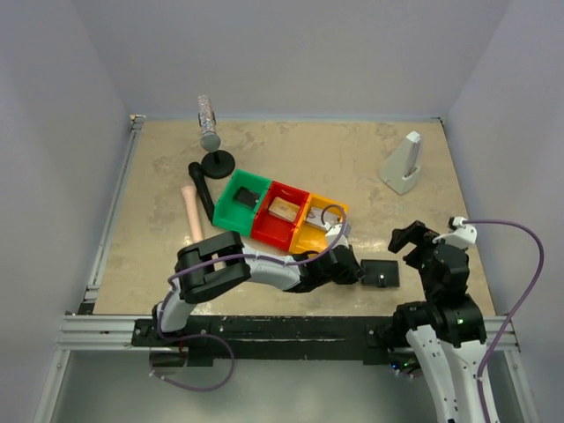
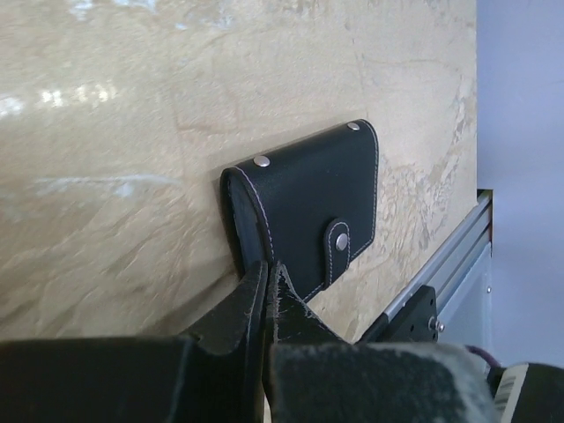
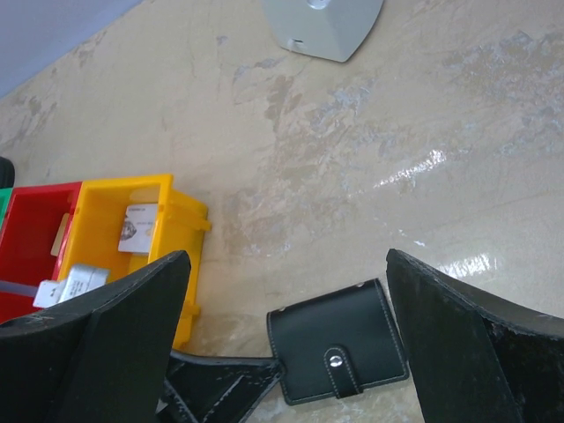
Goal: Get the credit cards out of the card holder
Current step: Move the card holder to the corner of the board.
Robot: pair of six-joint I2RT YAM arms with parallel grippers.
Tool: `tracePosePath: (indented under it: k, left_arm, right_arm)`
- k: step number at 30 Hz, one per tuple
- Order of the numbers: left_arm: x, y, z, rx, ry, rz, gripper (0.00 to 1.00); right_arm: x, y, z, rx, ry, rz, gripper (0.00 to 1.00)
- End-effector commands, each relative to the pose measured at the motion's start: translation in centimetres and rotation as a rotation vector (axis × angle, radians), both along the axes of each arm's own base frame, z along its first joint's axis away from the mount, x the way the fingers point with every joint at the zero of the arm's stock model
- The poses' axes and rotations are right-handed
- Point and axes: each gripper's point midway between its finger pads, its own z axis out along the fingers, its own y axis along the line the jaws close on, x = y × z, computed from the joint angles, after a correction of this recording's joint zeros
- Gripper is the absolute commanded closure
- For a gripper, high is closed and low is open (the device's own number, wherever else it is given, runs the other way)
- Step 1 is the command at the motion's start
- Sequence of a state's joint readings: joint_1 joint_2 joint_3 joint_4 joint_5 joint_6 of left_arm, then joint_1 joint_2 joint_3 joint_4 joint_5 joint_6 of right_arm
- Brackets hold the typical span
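The card holder (image 1: 382, 273) is a black case, folded shut with its snap strap fastened, lying flat near the table's front edge. It shows in the left wrist view (image 2: 308, 211) and the right wrist view (image 3: 339, 339). No card shows on it. My left gripper (image 1: 357, 271) is shut, its tips (image 2: 267, 269) against the holder's left edge, also seen from the right wrist (image 3: 256, 370). My right gripper (image 1: 416, 240) is open and empty above the holder's right side, jaws wide apart (image 3: 286, 260).
Green (image 1: 240, 201), red (image 1: 280, 214) and yellow (image 1: 319, 225) bins stand in a row left of the holder; cards lie in the red (image 3: 75, 282) and yellow (image 3: 139, 231) ones. A white wedge (image 1: 404, 164), a bottle on a black stand (image 1: 211, 132) and a pink cylinder (image 1: 191, 211) stand farther back.
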State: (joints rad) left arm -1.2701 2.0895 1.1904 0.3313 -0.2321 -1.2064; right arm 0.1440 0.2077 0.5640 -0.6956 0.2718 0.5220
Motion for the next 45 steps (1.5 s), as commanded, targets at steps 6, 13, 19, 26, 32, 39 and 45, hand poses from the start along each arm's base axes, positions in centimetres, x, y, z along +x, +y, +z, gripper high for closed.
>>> tracePosePath:
  k: [6, 13, 19, 26, 32, 39, 45]
  left_arm:
    - [-1.3, 1.3, 4.0, -0.063, -0.063, -0.060, 1.00]
    - [-3.0, 6.9, 4.3, 0.011, -0.063, -0.031, 1.00]
    - [-3.5, 14.4, 2.2, 0.088, -0.037, 0.077, 1.00]
    - [-3.9, 17.2, 0.2, 0.137, -0.025, 0.106, 0.72]
    - [-4.1, 19.0, 1.7, 0.149, -0.063, 0.103, 0.47]
    - [-4.4, 24.4, 3.9, 0.186, -0.100, 0.157, 0.45]
    - [-3.5, 29.3, 5.8, 0.279, -0.181, 0.232, 0.47]
  right_arm:
    - [0.2, -0.2, -0.1, -0.009, 0.002, -0.010, 0.01]
    - [0.4, 0.1, -0.7, -0.002, 0.022, 0.001, 0.01]
    - [0.6, 1.4, -2.6, 0.049, 0.075, 0.047, 0.01]
    - [0.6, 3.8, -3.7, 0.100, 0.123, 0.165, 0.01]
    - [1.1, 6.8, -3.7, 0.183, 0.185, 0.300, 0.01]
    - [3.0, 9.6, -3.6, 0.165, 0.232, 0.393, 0.01]
    - [3.9, 9.4, -4.0, -0.011, 0.333, 0.341, 0.01]
